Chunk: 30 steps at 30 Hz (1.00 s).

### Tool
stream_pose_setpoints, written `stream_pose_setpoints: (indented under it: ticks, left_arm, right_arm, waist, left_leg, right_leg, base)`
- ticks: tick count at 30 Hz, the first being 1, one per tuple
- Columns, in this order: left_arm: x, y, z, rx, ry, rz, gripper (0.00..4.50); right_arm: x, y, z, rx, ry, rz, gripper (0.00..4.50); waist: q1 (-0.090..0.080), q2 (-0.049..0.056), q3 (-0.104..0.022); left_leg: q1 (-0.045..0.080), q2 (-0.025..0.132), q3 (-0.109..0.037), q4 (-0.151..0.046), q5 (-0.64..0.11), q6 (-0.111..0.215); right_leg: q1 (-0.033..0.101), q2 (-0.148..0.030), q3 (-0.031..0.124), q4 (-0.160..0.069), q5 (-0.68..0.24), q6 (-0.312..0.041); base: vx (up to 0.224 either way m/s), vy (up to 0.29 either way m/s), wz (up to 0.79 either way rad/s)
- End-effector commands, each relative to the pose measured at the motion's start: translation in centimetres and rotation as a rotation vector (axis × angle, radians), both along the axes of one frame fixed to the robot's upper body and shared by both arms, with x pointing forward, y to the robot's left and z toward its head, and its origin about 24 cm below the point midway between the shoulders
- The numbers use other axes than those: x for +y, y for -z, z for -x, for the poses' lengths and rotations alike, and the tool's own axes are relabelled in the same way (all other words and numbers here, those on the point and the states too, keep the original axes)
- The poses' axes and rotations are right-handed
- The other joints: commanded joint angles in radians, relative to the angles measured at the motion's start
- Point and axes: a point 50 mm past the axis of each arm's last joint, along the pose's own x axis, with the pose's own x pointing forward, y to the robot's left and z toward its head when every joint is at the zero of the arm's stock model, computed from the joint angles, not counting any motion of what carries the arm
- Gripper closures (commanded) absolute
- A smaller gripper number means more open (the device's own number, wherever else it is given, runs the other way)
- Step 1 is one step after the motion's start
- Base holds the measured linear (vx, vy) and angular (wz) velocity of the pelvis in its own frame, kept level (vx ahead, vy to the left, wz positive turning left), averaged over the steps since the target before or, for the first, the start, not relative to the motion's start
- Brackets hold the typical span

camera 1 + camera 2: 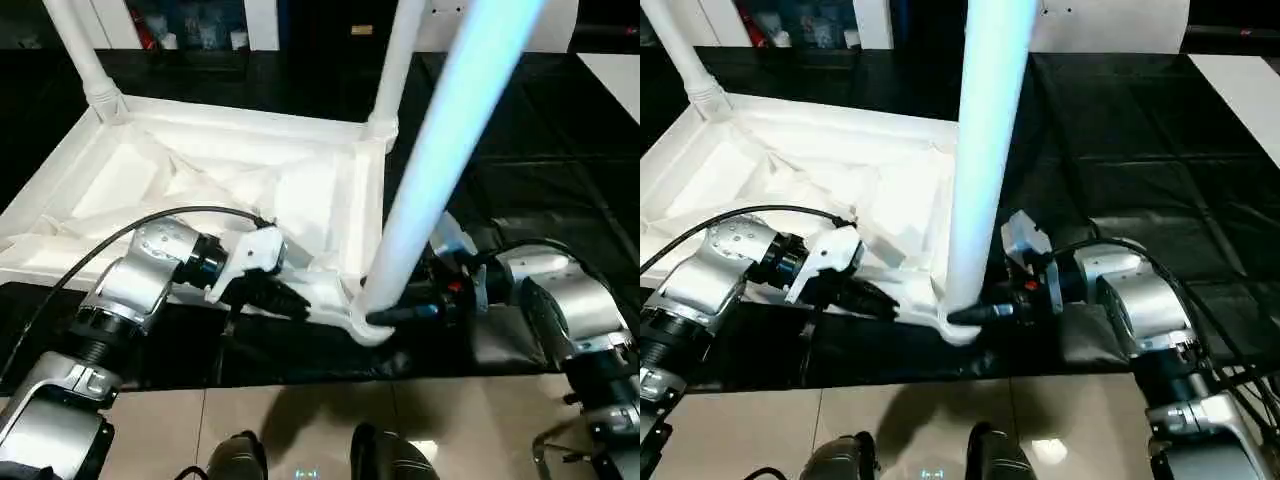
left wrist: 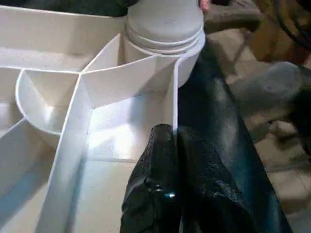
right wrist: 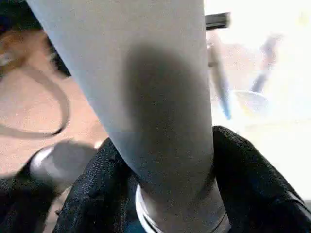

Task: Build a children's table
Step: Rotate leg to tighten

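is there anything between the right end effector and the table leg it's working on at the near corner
Nothing visible. The right end effector has its black fingers on either side of the leg, just above the corner socket of the upturned table top.

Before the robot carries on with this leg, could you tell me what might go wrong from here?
1. The near leg leans away from the other two standing legs; it may not be seated squarely in its corner socket and could jam.
2. The right gripper grips it low at the base, so the long free length could tip.
3. The left gripper pinches only the table top's thin rim, which might slip.
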Motion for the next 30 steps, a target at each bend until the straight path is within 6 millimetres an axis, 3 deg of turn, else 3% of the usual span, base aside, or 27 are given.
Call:
stream_pose_setpoints:
  ticks: [1, 4, 7, 9, 11, 13, 15, 18, 19, 20, 25, 30]
  left_arm:
    - [-2.6, 0.9, 0.1, 0.015, -0.044, 0.033, 4.5]
    - [-4.4, 0.9, -1.0, 0.021, -0.206, 0.084, 4.5]
    - [-5.1, 0.9, -1.4, 0.019, -0.27, 0.098, 4.5]
    - [-6.3, 0.7, -2.5, 0.016, -0.416, 0.125, 4.5]
    - [-6.9, 0.4, -3.0, 0.009, -0.489, 0.14, 4.5]
    - [-7.1, 0.3, -3.2, 0.004, -0.512, 0.14, 4.5]
    - [-7.1, 0.0, -3.4, -0.017, -0.529, 0.131, 4.5]
    - [-7.0, -0.1, -3.2, -0.031, -0.518, 0.113, 4.5]
    - [-7.0, -0.1, -3.2, -0.034, -0.511, 0.106, 4.5]
    - [-6.8, 0.0, -3.1, -0.04, -0.501, 0.093, 4.5]
    - [-5.8, 0.3, -2.4, -0.036, -0.419, 0.075, 4.5]
    - [-4.3, 0.6, -1.4, -0.049, -0.255, 0.063, 4.5]
  right_arm:
    - [2.3, 0.3, -0.1, 0.032, 0.06, -0.04, 2.39]
    - [4.8, 0.5, -1.3, 0.042, 0.288, -0.042, 2.39]
    - [5.8, 0.5, -1.8, 0.049, 0.372, -0.051, 2.39]
    - [7.9, 0.4, -2.6, 0.082, 0.52, -0.054, 2.4]
    - [8.9, 0.3, -2.9, 0.083, 0.586, -0.046, 2.41]
    - [9.2, 0.3, -3.0, 0.079, 0.607, -0.042, 2.41]
    - [9.6, 0.3, -3.2, 0.069, 0.643, -0.028, 2.41]
    - [9.7, 0.3, -3.2, 0.034, 0.657, -0.02, 2.41]
    - [9.7, 0.3, -3.2, 0.025, 0.653, -0.024, 2.41]
    - [9.6, 0.2, -3.2, 0.017, 0.657, -0.028, 1.9]
    - [8.3, -0.1, -3.2, -0.042, 0.643, -0.049, 1.41]
    - [5.9, -0.8, -2.8, -0.124, 0.498, -0.066, 1.03]
  waist:
    - [-0.007, -0.008, -0.064]
    - [-0.024, -0.01, -0.056]
    - [-0.038, -0.008, -0.059]
    - [-0.048, -0.002, -0.062]
    - [-0.051, -0.004, -0.063]
    - [-0.05, -0.001, -0.066]
    - [-0.052, -0.001, -0.071]
    - [-0.051, 0.0, -0.069]
    - [-0.051, 0.0, -0.069]
    - [-0.051, 0.001, -0.066]
    - [-0.054, 0.005, -0.066]
    - [-0.062, 0.005, -0.07]
  left_leg:
    - [0.001, 0.024, 0.001, -0.059, -0.165, 0.075]
    - [-0.004, 0.011, -0.01, -0.066, -0.199, 0.027]
    - [-0.006, 0.008, -0.014, -0.068, -0.196, 0.024]
    - [-0.001, 0.01, -0.011, -0.066, -0.182, 0.029]
    - [0.002, 0.01, -0.009, -0.066, -0.181, 0.033]
    - [0.005, 0.014, -0.006, -0.066, -0.168, 0.045]
    - [-0.001, 0.015, -0.005, -0.066, -0.134, 0.068]
    - [-0.002, 0.014, -0.003, -0.065, -0.134, 0.078]
    - [-0.001, 0.014, -0.002, -0.065, -0.136, 0.079]
    - [-0.001, 0.015, -0.003, -0.067, -0.144, 0.079]
    - [0.0, 0.019, -0.005, -0.07, -0.166, 0.068]
    - [-0.005, 0.018, -0.003, -0.065, -0.123, 0.104]
  right_leg:
    - [0.072, -0.056, 0.049, -0.081, -0.397, -0.18]
    - [0.073, -0.057, 0.041, -0.102, -0.589, -0.094]
    - [0.074, -0.056, 0.038, -0.108, -0.608, -0.063]
    - [0.067, -0.051, 0.039, -0.103, -0.534, -0.089]
    - [0.065, -0.051, 0.04, -0.101, -0.493, -0.107]
    - [0.066, -0.05, 0.043, -0.095, -0.412, -0.133]
    - [0.074, -0.049, 0.043, -0.084, -0.298, -0.172]
    - [0.077, -0.052, 0.044, -0.086, -0.284, -0.186]
    - [0.077, -0.052, 0.044, -0.086, -0.287, -0.186]
    - [0.077, -0.053, 0.044, -0.088, -0.303, -0.184]
    - [0.076, -0.054, 0.045, -0.089, -0.315, -0.18]
    - [0.086, -0.054, 0.047, -0.076, -0.181, -0.222]
  base:
    - [0.0, 0.0, 0.0]
    - [0.0, 0.0, 0.0]
    - [0.0, 0.0, 0.0]
    - [0.0, 0.0, 0.0]
    - [0.0, 0.0, 0.0]
    - [0.0, 0.0, 0.0]
    - [0.0, 0.0, 0.0]
    - [0.0, 0.0, 0.0]
    - [0.0, 0.0, 0.0]
    - [0.0, 0.0, 0.0]
    - [0.0, 0.0, 0.0]
    - [0.0, 0.0, 0.0]
